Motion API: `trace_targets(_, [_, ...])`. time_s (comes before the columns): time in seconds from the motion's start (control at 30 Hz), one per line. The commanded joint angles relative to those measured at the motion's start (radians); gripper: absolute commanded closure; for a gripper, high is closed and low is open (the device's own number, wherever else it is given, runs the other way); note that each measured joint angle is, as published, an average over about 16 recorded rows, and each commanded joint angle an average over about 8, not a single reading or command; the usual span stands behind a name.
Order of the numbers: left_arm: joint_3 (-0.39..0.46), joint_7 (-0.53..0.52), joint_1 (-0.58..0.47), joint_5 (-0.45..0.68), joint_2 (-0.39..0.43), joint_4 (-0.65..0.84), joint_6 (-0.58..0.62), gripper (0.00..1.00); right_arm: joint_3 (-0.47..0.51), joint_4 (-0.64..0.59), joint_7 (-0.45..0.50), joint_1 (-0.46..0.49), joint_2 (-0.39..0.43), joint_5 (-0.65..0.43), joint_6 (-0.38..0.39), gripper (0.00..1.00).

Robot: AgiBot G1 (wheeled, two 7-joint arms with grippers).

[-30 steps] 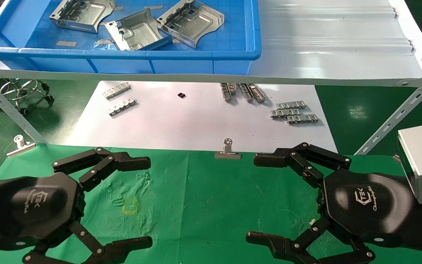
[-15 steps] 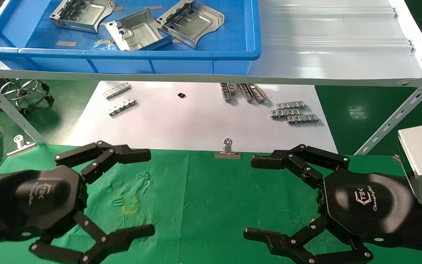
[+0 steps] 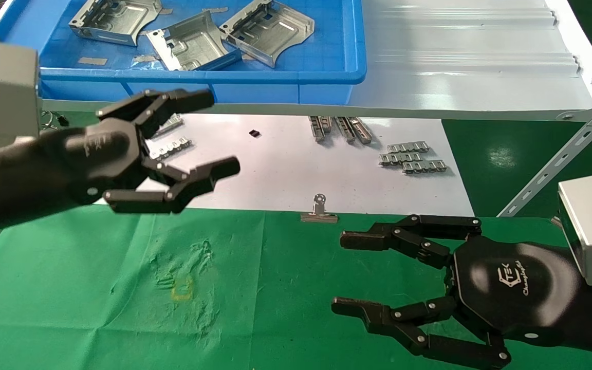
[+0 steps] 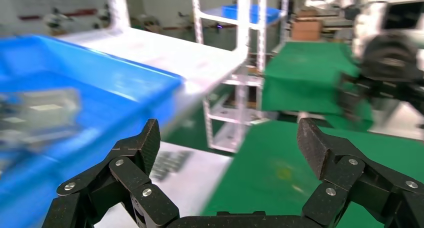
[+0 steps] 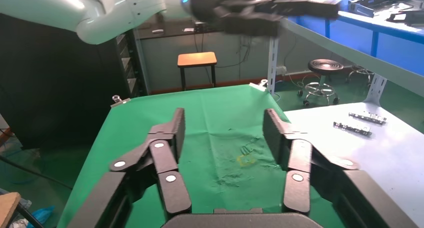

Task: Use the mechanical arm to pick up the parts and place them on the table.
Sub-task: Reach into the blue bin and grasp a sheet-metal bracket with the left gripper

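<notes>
Surroundings: a blue bin (image 3: 327, 77) stands on the white shelf (image 3: 470, 77). Below the shelf lies a white sheet (image 3: 275, 169) with small toothed metal strips (image 3: 413, 156) on it. A binder clip (image 3: 319, 210) sits at the far edge of the green table (image 3: 275, 288), between the two grippers.

In the way: the front wall of the blue bin and the front edge of the shelf are between the left gripper (image 3: 214, 133) and the parts. The upper fingers (image 3: 172, 100) of this gripper show in front of the bin wall.

Change: one second ago the left gripper was high over the green cloth at the near left. Now it is raised and further forward, at the height of the shelf edge. The right gripper (image 3: 345, 272) stays almost in the same place; its fingers point a little more to the left.

Parts: three silver parts (image 3: 267, 31) lie in the blue bin, close together. None is on the table. They are beyond the left gripper and higher in the head view, not touching it.

Left gripper state: fingers spread wide, nothing between them (image 4: 227, 148).

Right gripper state: hovers over the right side of the table, fingers wide apart, holding nothing (image 5: 222, 130).
</notes>
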Motion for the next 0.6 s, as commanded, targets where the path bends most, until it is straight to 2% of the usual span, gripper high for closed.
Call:
trace_targets(0.03, [0.004, 0.015, -0.041, 0.016, 0.024, 0.040, -0.012, 0.00, 0.000, 0.000, 0.000, 0.000, 0.000, 0.000, 0.000, 1.00])
trace_targets(0.43, [0.095, 0.096, -0.384, 0.203, 0.132, 0.466, -0.006, 0.00, 0.000, 0.000, 0.000, 0.000, 0.000, 0.000, 0.000, 1.00])
trace_targets(0.6, [0.130, 0.122, -0.510, 0.278, 0.167, 0.638, -0.055, 0.00, 0.000, 0.000, 0.000, 0.000, 0.000, 0.000, 0.000, 1.00])
